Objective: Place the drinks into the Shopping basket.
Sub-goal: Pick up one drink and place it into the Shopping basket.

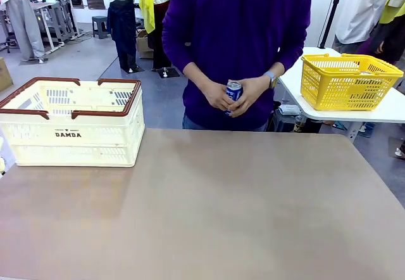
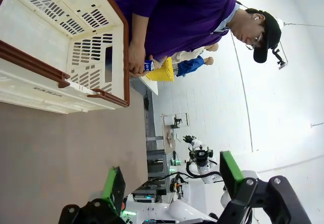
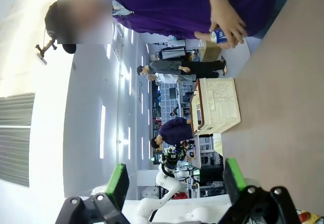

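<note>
A person in a purple top stands at the far side of the table, both hands around a blue drink can [image 1: 233,92] with white lettering; the can also shows in the left wrist view [image 2: 149,66] and the right wrist view [image 3: 218,36]. The Shopping basket [image 1: 71,142], cream-white with a brown rim and "DAMDA" on its side, stands on the table at the left [image 2: 61,89] [image 3: 218,106]. My left gripper [image 2: 169,183] is open, green pads apart with nothing between them. My right gripper [image 3: 174,179] is open too, holding nothing.
A yellow mesh basket [image 1: 347,81] sits on a white side table [image 1: 392,110] at the right. The brown tabletop [image 1: 221,210] stretches bare from the crate to the right edge. Other people stand farther back.
</note>
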Controlling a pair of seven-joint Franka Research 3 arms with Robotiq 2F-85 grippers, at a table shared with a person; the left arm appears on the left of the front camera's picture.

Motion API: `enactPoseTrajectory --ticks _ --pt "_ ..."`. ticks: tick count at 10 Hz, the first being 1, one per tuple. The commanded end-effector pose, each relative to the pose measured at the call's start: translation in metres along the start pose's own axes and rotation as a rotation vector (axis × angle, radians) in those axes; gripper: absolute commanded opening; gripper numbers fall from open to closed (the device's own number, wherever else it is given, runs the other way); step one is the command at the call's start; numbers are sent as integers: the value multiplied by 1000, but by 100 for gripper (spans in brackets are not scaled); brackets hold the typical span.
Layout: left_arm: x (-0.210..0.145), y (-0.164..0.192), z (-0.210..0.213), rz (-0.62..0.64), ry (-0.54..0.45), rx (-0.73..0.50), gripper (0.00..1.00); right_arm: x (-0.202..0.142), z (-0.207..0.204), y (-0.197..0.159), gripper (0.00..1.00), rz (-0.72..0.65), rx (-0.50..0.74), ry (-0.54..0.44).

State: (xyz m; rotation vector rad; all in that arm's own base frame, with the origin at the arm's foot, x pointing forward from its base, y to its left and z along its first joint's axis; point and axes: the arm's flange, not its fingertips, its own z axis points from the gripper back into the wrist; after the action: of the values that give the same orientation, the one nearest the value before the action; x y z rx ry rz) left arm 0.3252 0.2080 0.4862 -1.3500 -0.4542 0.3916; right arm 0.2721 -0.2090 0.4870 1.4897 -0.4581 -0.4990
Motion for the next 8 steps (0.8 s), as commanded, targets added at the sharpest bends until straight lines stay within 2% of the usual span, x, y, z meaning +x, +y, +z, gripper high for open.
enactPoseTrajectory --ticks 1,8 --pt "-2 -1 2 1 14 3 100 -1 1 5 100 -17 1 4" --pt "-2 -1 2 1 14 3 100 -1 1 5 100 -17 1 4"
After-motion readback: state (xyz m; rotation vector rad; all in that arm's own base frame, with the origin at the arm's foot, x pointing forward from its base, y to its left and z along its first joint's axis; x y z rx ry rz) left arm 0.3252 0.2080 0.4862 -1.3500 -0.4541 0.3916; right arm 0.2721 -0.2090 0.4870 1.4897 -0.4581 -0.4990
